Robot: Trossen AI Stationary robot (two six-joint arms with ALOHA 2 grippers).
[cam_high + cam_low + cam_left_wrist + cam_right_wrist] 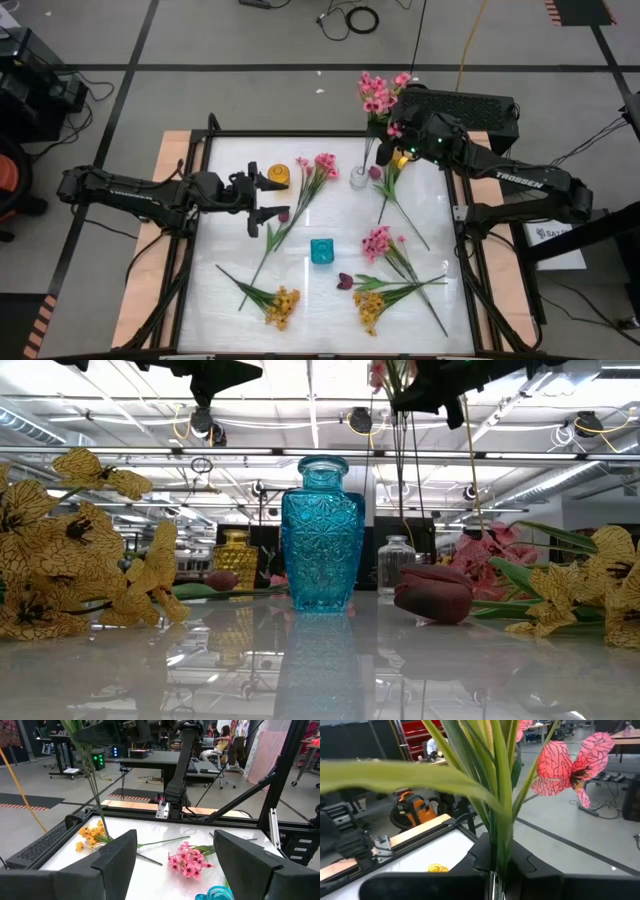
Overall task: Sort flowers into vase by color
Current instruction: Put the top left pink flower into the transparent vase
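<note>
Currently right gripper (400, 148) clamped on pink sprig (380, 95) stems at tabletop's far edge, above clear vase (359, 179). Next: likely lower stems in. Left gripper (262, 199) wide, empty, waiting left-centre.

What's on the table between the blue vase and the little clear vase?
A pink flower sprig lies just right of the direct line from the blue vase to the clear vase; otherwise bare white tabletop, as the high view shows.

Two dark jointed arms, the right arm (520, 185) marked TROSSEN in white.
</note>
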